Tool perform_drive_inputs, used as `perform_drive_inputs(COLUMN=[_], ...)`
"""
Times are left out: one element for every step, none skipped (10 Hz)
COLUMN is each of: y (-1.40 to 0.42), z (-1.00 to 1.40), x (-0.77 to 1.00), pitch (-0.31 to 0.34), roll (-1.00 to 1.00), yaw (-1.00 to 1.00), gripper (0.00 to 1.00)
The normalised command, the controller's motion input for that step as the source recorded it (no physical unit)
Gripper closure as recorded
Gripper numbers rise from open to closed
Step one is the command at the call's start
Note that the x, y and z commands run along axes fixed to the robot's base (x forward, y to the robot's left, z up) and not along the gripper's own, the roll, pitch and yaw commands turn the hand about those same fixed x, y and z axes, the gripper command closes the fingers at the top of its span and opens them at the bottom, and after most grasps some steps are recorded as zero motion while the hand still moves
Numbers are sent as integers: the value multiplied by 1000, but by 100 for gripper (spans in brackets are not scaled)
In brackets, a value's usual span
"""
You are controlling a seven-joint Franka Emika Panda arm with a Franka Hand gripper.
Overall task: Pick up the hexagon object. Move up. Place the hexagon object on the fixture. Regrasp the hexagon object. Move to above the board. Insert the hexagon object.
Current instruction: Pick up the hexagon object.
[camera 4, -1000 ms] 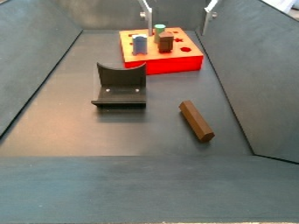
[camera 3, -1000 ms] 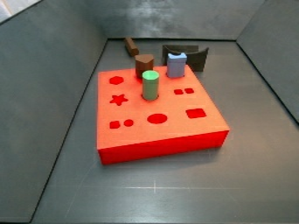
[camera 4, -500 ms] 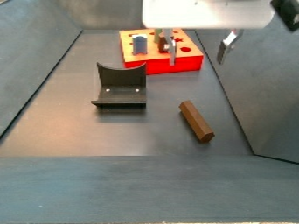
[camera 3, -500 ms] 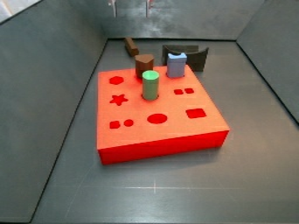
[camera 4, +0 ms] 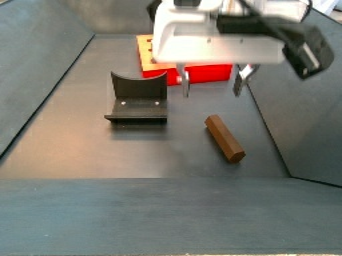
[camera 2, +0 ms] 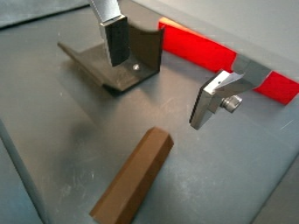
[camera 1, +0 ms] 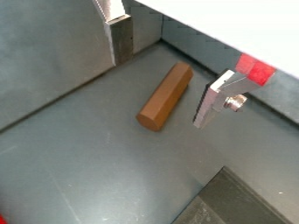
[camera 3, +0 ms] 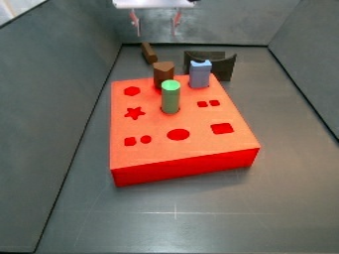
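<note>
The hexagon object [camera 4: 225,137] is a long dark brown peg lying flat on the grey floor, to the right of the fixture [camera 4: 138,98]; it also shows behind the board in a side view [camera 3: 149,51]. My gripper [camera 4: 214,90] hangs open and empty above it, apart from it. In both wrist views the peg [camera 1: 166,96] [camera 2: 132,179] lies below the spread fingers [camera 1: 121,39] [camera 2: 211,101]. The red board [camera 3: 199,149] lies flat, partly hidden by the gripper in a side view [camera 4: 207,72].
On the board stand a green round peg [camera 3: 171,96], a stubby brown peg [camera 3: 163,72] and a blue-grey peg [camera 3: 200,71]. The fixture [camera 2: 138,52] stands close to the board's edge [camera 2: 211,57]. Sloped grey walls [camera 3: 66,89] enclose the floor.
My gripper has come down from the top of the side views but is still well above the hexagon object. The peg, fixture and board have not moved.
</note>
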Motion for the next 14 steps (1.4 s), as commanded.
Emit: perform_drive_inputs(y=[129,157,166,174,186,180,120,0,0,0,0,0,0,0], z=[-1000,-1000,-1000,-1000,-1000,-1000,-1000,-1000,-120,0,0,0,0,0], x=[-43,-100,-106,-106,-109,-106,-11,0,-77,14,0,0,0,0], pitch=[-39,-50,-54,-56,-59,-60,-56,-77,-114,14,0,0,0,0], roll=[56,61,66,70,73,71,54,80,-24,6,0,0,0,0], yaw=[183,229,240,243,249,249,237,211,0,0,0,0,0,0], gripper=[0,0,0,0,0,0,0,0,0,0,0,100,100,100])
